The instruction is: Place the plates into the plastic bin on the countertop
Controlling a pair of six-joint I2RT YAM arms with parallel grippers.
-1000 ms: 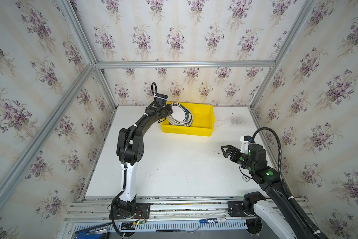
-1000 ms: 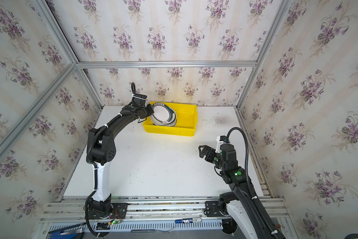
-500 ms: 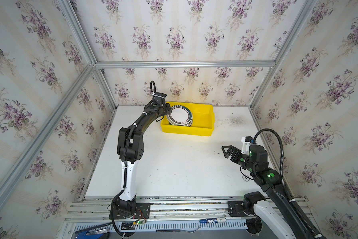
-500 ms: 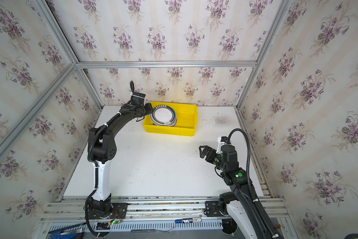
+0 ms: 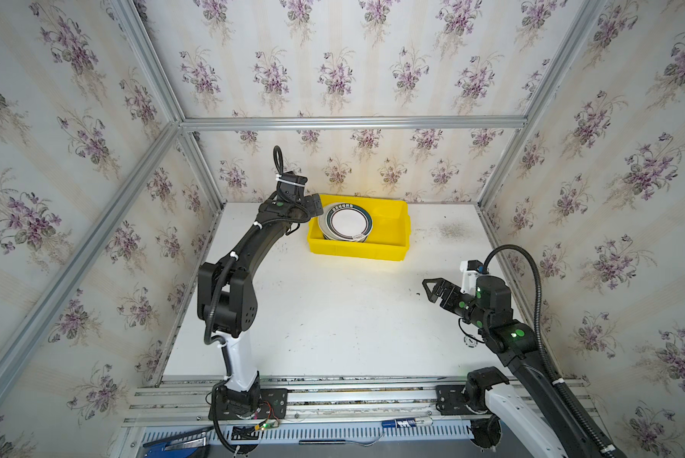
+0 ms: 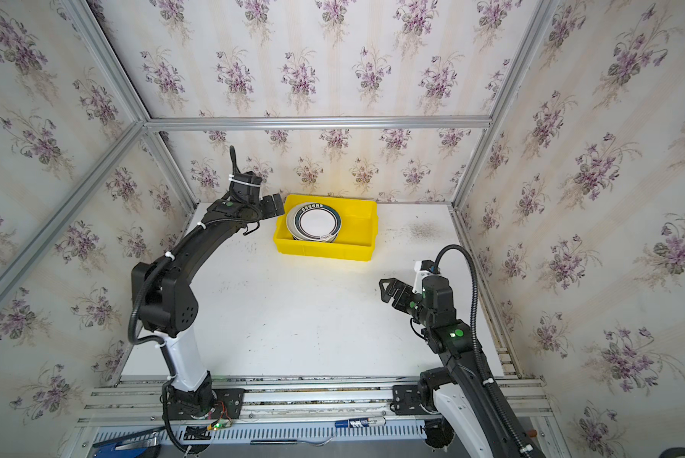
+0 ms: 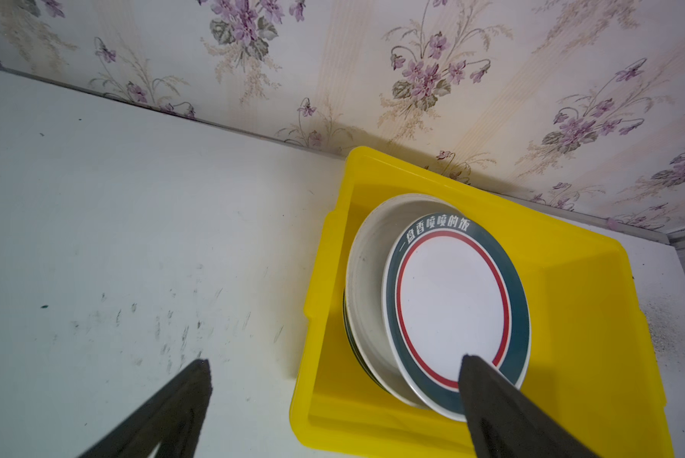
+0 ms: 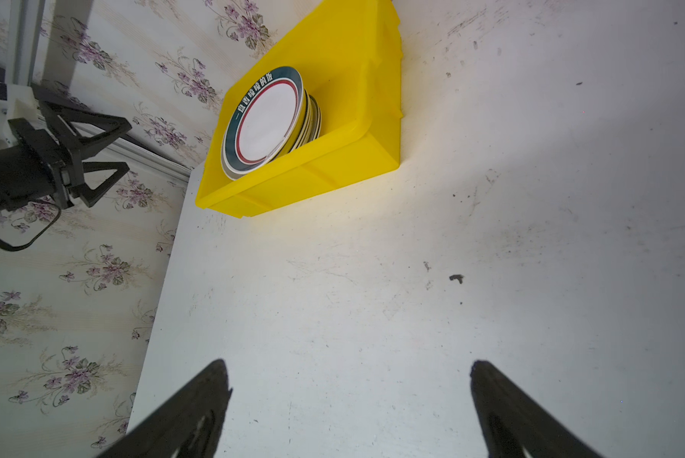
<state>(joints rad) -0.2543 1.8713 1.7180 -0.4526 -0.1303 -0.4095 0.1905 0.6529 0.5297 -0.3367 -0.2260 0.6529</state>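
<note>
The yellow plastic bin (image 5: 356,250) (image 6: 325,250) stands at the back of the white countertop (image 5: 332,317) in both top views. A stack of plates (image 5: 346,223) (image 6: 317,223) leans in its left half. The top plate (image 7: 451,305) (image 8: 267,119) is white with a red ring, a dark teal rim and Chinese characters, and it rests on a cream plate (image 7: 372,253). My left gripper (image 5: 316,206) (image 7: 334,361) is open and empty at the bin's left wall, one finger over the top plate's edge. My right gripper (image 5: 428,291) (image 8: 348,363) hangs open and empty over bare countertop at the right.
Wallpapered walls with aluminium posts close in the countertop on three sides. Frame rails (image 5: 332,396) run along the front edge, with a blue pen (image 5: 404,423) lying below them. A dark scuff patch (image 5: 449,230) marks the surface right of the bin.
My left gripper has opened and let go of the teal-rimmed plate, which now lies on the stack in the bin. The gripper has drawn back to the left. The right arm has barely moved.
</note>
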